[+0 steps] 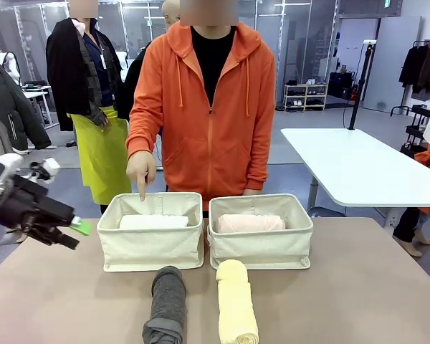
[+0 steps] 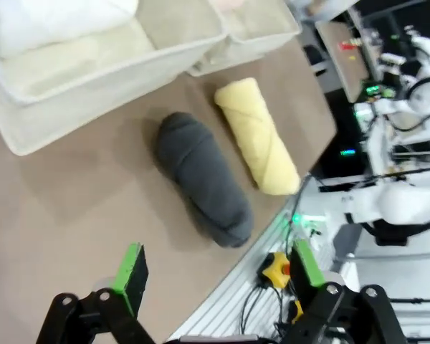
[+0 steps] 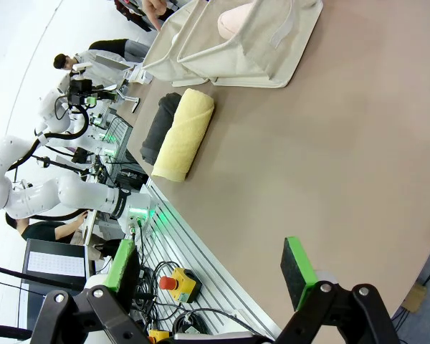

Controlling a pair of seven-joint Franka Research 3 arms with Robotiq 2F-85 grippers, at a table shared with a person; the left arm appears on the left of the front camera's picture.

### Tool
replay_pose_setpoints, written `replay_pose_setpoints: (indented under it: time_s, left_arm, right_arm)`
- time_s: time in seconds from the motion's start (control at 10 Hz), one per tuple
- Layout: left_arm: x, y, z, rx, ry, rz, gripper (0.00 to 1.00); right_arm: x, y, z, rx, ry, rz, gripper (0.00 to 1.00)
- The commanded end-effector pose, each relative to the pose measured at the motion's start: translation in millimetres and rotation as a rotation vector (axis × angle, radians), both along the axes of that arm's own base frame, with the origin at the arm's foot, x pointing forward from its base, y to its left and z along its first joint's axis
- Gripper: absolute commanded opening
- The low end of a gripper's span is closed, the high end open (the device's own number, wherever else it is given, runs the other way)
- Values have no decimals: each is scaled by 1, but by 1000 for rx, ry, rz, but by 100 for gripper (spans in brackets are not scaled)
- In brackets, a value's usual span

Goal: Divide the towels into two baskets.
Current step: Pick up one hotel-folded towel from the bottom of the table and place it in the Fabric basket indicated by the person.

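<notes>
Standing fully open with nothing held, the left pincer point(image 1: 75, 235) could be brought down badly on the dark grey towel point(image 1: 166, 304), which lies on the table point(image 1: 358, 287) in front of the left basket point(image 1: 152, 251). If only the outer layer of that soft roll were pinched, it could be unwound or dropped short of the rim. The yellow towel point(image 1: 236, 309), just beside it and in front of the right basket point(image 1: 261, 251), could be nudged by a widely spread finger. The soft basket walls could be folded in if a roll were carried too low. A person's hand point(image 1: 141, 170) is pointed down at the left basket's far rim and could be struck. A white towel point(image 1: 154, 222) is lodged in that basket, a pink towel point(image 1: 249, 223) in the other. The left arm is held low at the table's left side, its pincer tilted down and inward, well apart from the towels. The right pincer point(image 3: 209, 266) is likewise spread wide and empty, kept near the table's edge.
</notes>
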State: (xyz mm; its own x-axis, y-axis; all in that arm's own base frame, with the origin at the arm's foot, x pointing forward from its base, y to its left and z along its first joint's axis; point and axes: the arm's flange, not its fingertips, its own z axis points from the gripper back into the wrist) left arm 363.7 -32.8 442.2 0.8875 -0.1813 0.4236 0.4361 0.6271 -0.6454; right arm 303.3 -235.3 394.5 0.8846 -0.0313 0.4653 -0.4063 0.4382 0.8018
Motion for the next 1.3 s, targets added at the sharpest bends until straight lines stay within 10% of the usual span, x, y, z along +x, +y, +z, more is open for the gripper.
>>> replay_pose_setpoints:
  time_s: [0.0, 1.2]
  left_arm:
    - [-4, -34, -16, 94, 29, 50, 100]
    - [-8, -151, -108, 157, 201, 115, 100]
  right_arm:
    - [-2, 1, 3, -6, 12, -6, 100]
    - [-2, 1, 3, -6, 12, -6, 100]
